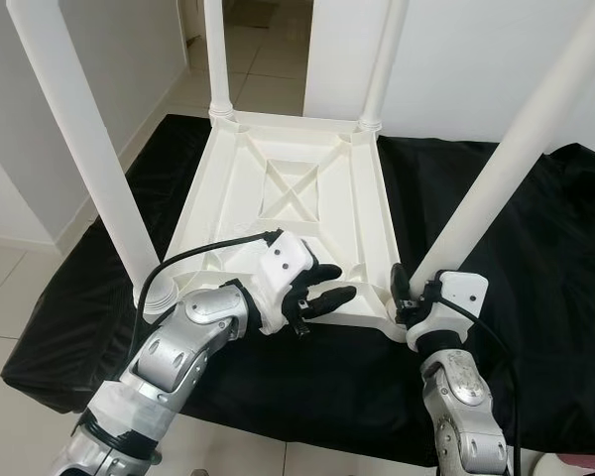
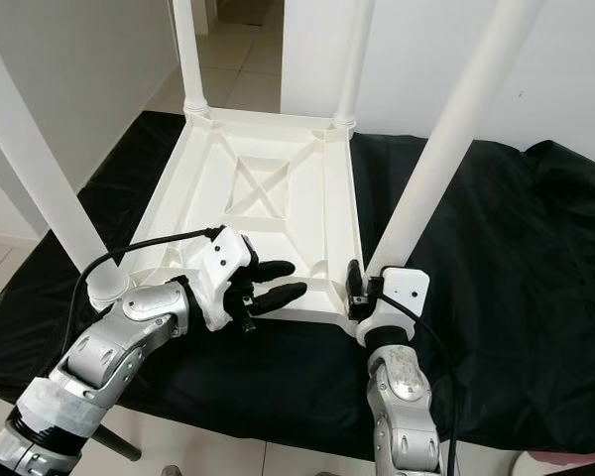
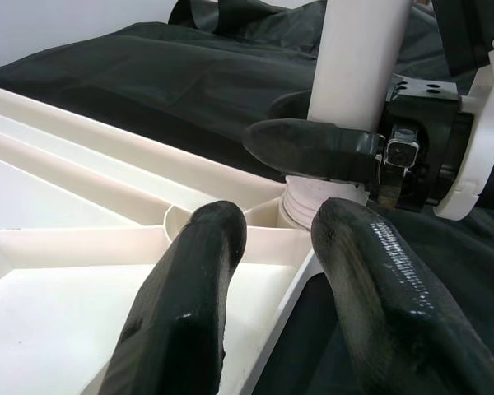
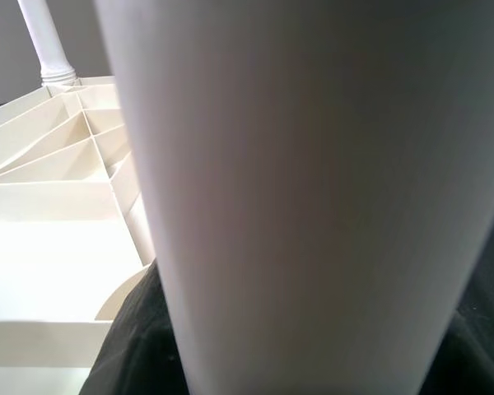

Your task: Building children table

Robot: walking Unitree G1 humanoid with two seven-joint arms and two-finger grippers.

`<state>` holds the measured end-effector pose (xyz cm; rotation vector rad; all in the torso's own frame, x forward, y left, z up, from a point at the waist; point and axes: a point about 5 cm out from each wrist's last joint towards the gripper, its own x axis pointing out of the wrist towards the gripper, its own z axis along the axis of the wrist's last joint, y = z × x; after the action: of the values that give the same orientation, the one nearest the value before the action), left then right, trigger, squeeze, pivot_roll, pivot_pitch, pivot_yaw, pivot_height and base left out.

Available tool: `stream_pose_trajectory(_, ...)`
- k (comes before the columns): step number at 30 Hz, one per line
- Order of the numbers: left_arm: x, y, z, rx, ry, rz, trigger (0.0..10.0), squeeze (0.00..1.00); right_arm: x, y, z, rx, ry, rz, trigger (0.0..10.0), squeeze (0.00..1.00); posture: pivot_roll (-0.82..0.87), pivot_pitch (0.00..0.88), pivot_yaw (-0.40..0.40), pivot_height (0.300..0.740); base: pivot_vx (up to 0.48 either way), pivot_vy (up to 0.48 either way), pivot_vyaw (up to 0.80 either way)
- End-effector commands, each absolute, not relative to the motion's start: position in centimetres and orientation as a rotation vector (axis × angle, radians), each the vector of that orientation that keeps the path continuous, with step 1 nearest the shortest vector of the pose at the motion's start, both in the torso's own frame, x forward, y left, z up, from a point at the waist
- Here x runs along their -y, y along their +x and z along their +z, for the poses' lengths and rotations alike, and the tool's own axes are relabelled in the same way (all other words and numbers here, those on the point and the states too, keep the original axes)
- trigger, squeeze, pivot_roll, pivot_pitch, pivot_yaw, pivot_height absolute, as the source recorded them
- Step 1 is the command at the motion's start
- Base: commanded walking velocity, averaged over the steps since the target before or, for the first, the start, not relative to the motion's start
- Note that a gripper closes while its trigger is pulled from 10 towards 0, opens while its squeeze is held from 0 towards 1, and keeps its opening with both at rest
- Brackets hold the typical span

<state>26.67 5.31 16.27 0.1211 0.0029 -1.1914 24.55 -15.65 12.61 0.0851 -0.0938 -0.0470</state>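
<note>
Left eye view looks down on a white plastic table top (image 1: 288, 198) lying upside down on a black cloth (image 1: 535, 258), its ribbed underside up, with a crossed brace in the middle. Four white legs stand in its corner sockets, and all four run out of frame before their ends can be seen. Nearest the robot, the right gripper (image 1: 409, 295) is clamped around the base of the near right leg (image 1: 496, 169), just above that corner socket; in the left wrist view one black finger (image 3: 313, 148) wraps the front of the leg while its partner is hidden behind it. The right wrist view sits so close that this leg is a pale blur across the frame, with the ribs and a far leg (image 4: 45, 41) off to one side. The left gripper (image 1: 322, 296) hovers over the near edge of the table top, pointing toward that same corner, its two fingers parted and holding nothing. The near left leg (image 1: 79, 139) rises beside the left forearm, which covers part of its socket. Beyond the table top, tiled floor and a doorway show, cut off at the top.
</note>
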Motion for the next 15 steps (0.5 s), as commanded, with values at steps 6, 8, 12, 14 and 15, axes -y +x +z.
stream_pose_trajectory(6, -5.2, 26.5, 16.7, 0.011, 0.156, -1.214, 10.0, 0.00, 15.0, 24.7, 12.3, 0.105, 0.129, 0.014, 10.0, 1.00, -0.09, 0.000, -0.036, 0.740, 0.000, 0.000, 0.00)
stream_pose_trajectory(8, -5.1, 26.6, 16.8, 0.014, 0.156, -1.213, 10.0, 0.00, 15.1, 24.7, 12.3, 0.109, 0.127, 0.017, 10.0, 1.00, -0.08, 0.000, -0.037, 0.740, 0.000, 0.000, 0.00)
stream_pose_trajectory(12, -5.1, 26.6, 16.9, 0.024, 0.164, -1.215, 10.0, 0.00, 15.9, 24.7, 12.6, 0.135, 0.125, 0.028, 10.0, 1.00, -0.08, 0.000, -0.041, 0.740, 0.000, 0.000, 0.00)
stream_pose_trajectory(14, -5.1, 26.6, 16.9, 0.028, 0.172, -1.214, 10.0, 0.00, 16.1, 24.6, 12.6, 0.139, 0.110, 0.039, 10.0, 1.00, -0.08, 0.000, -0.048, 0.740, 0.000, 0.000, 0.00)
stream_pose_trajectory(15, -5.1, 26.8, 16.8, 0.033, 0.183, -1.204, 10.0, 0.00, 16.4, 24.6, 12.5, 0.136, 0.110, 0.053, 10.0, 1.00, -0.08, 0.000, -0.048, 0.740, 0.000, 0.000, 0.00)
